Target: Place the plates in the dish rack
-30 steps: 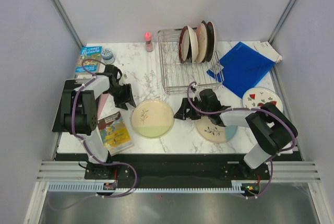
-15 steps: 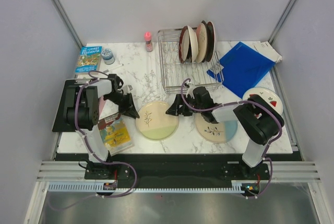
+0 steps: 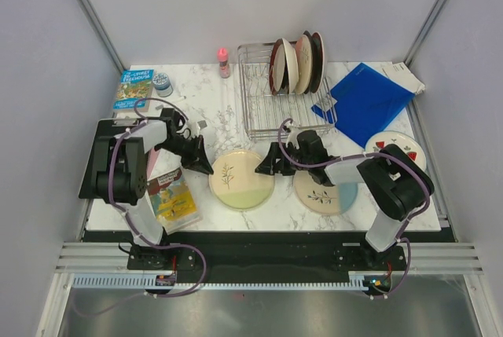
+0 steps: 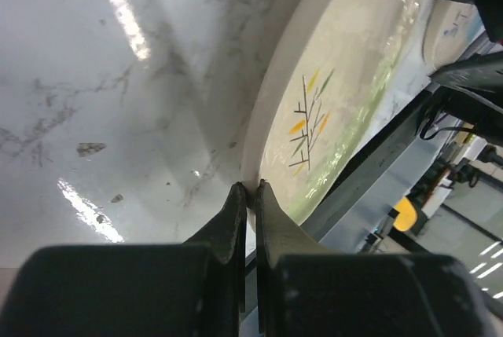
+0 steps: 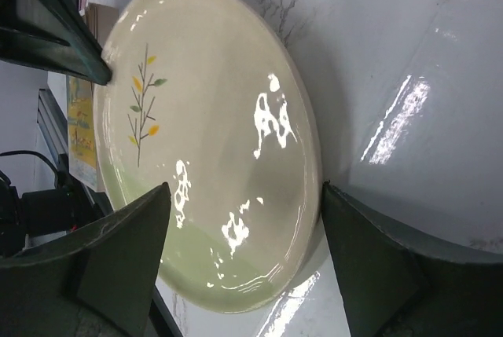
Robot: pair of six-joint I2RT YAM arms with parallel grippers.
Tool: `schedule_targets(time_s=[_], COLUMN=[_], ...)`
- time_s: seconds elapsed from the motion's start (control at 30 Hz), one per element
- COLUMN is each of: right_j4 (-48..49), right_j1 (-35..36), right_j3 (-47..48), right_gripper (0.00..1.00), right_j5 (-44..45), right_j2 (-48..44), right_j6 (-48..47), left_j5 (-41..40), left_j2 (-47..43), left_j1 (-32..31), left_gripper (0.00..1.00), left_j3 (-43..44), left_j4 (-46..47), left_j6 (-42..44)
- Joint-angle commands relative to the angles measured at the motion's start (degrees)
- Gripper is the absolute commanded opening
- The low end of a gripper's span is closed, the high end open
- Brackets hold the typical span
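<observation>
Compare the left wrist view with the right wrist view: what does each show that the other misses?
Only left wrist: part of a second plate. Both: the left pincer shut, its tips at the rim of the pale yellow plate; whether they pinch the rim is unclear. Both: the right pincer open, fingers spread wide at that plate's edge. Only right wrist: nearly the plate's whole outline. Both: the plate's plant motif and green band, with the plate lying on the marble table.
</observation>
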Motion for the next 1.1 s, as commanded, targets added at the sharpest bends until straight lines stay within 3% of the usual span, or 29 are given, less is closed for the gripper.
schedule_targets(time_s=[0.0, 0.27, 0.5, 0.63, 0.73, 0.9, 1.07], right_j4=[-7.39, -8.28, 4.11, 6.05, 8.59, 10.62, 10.53], right_j1=[-0.67, -0.76, -0.67, 0.12, 0.56, 1.35, 1.35], right_j3=[-2.31, -4.07, -6.53, -5.83, -6.26, -6.88, -6.27], right_gripper=[0.85, 0.87, 0.82, 0.75, 0.66, 0.55, 0.21], right_j5=[-2.57, -2.22, -5.37, -10.54, -15.12, -15.23, -16.72], right_j2=[-1.02, -2.16, -1.29, 0.12, 1.35, -0.58, -1.9], right_j6=[-3.72, -6.62, -5.13, -5.3, -3.02, -3.28, -3.2], left_j5=[10.99, 15.13, 18.38, 18.82, 17.33, 15.57, 11.01], left_j2=[-8.3, -14.02, -12.27, -9.28, -8.14, -4.09, -1.9], left_j1=[-0.09, -0.18, -0.35, -0.79, -1.85, -3.69, -4.57], left_gripper=[0.02, 0.02, 0.02, 0.02, 0.02, 0.02, 0.02], left_j3=[1.13, -2.73, -2.12, -1.33, -1.07, 0.51, 1.04], left_j4=[1.6, 0.98, -1.57, -1.31, 0.98, 1.94, 3.0], left_j6=[8.08, 15.65, 16.89, 15.84, 14.26, 12.06, 10.13])
